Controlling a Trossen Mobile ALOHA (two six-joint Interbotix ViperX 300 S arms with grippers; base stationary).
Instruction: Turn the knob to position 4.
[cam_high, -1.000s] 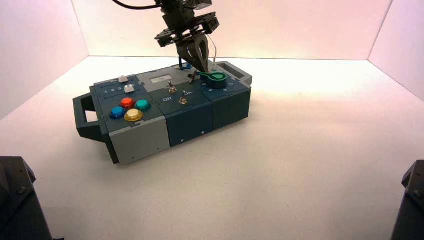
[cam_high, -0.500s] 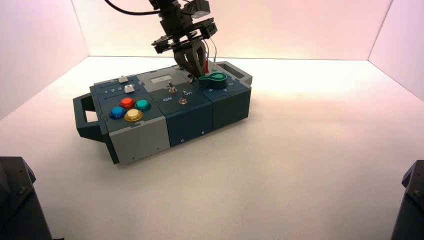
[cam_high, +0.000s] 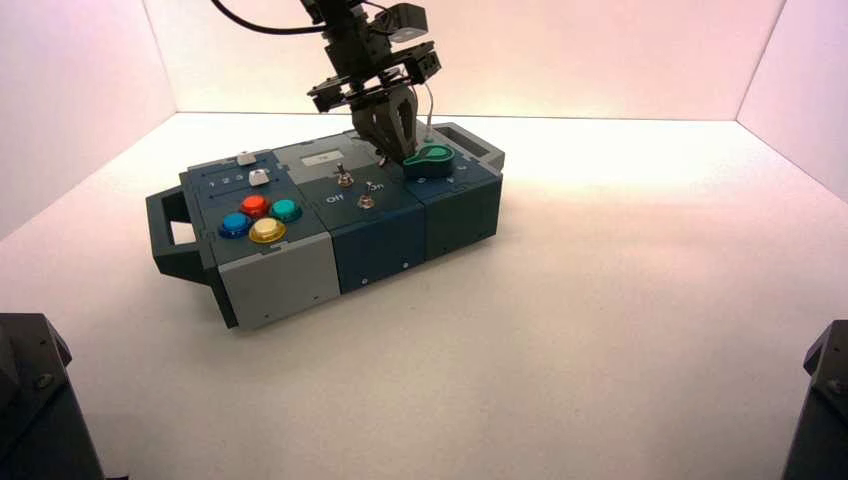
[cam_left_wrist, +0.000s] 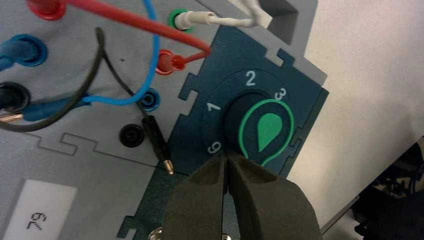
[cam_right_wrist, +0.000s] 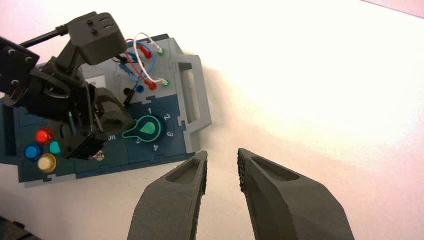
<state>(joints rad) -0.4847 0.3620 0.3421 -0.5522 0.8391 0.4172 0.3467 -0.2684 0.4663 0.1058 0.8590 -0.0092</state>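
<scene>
The green teardrop knob (cam_high: 430, 155) sits on the right end of the dark blue box (cam_high: 280, 270). My left gripper (cam_high: 396, 150) hangs just left of it, shut and holding nothing. In the left wrist view its fingertips (cam_left_wrist: 226, 156) meet at the dial's rim beside the knob (cam_left_wrist: 267, 131), whose pointed tip aims away from the 2 mark. In the right wrist view the knob (cam_right_wrist: 146, 129) points past the 5 mark, beyond the 4 (cam_right_wrist: 156, 147). My right gripper (cam_right_wrist: 222, 159) is open over bare table, off the box's right end.
Red, blue, black and white wires (cam_left_wrist: 125, 55) are plugged into sockets behind the knob. Toggle switches (cam_high: 343, 178) stand mid-box. Coloured push-buttons (cam_high: 258, 218) and white sliders (cam_high: 258, 177) are on the left part. Grey handles (cam_high: 170, 235) stick out at both ends.
My left gripper has shifted left, off the knob. The knob's tip has swung a little toward the front of the box.
</scene>
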